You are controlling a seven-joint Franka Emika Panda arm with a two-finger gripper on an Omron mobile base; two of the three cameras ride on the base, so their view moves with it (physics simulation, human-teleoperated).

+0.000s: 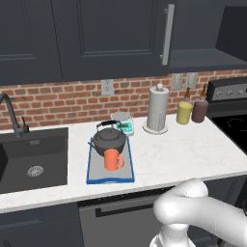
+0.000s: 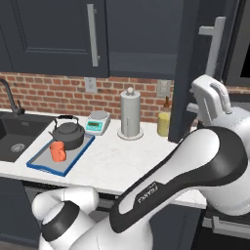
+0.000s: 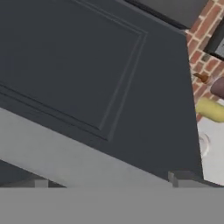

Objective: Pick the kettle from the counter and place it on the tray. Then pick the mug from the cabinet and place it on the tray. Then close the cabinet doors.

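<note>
The dark kettle (image 1: 110, 138) (image 2: 68, 135) and the orange mug (image 1: 113, 159) (image 2: 57, 151) both stand on the blue-rimmed tray (image 1: 111, 180) (image 2: 46, 168) on the white counter (image 1: 183, 149), right of the sink. The left cabinet door (image 1: 106, 34) (image 2: 53, 34) is shut. The right cabinet door (image 2: 188, 73) (image 3: 87, 65) stands open, edge-on, in front of the cabinet shelf (image 1: 202, 60). My white hand (image 2: 210, 100) is at that door's outer face. My gripper (image 3: 109, 181) is open, close to the door panel, with the grey bar handle (image 3: 78, 153) (image 2: 214, 44) running between its fingertips.
A silver paper-towel cylinder (image 1: 157, 108) (image 2: 130, 113), a small scale (image 1: 123, 121) (image 2: 97, 122), and a yellow jar (image 1: 184, 112) beside a dark red jar (image 1: 199, 110) stand along the brick wall. The black sink (image 1: 31, 159) is at left, a stove (image 1: 231, 96) at right.
</note>
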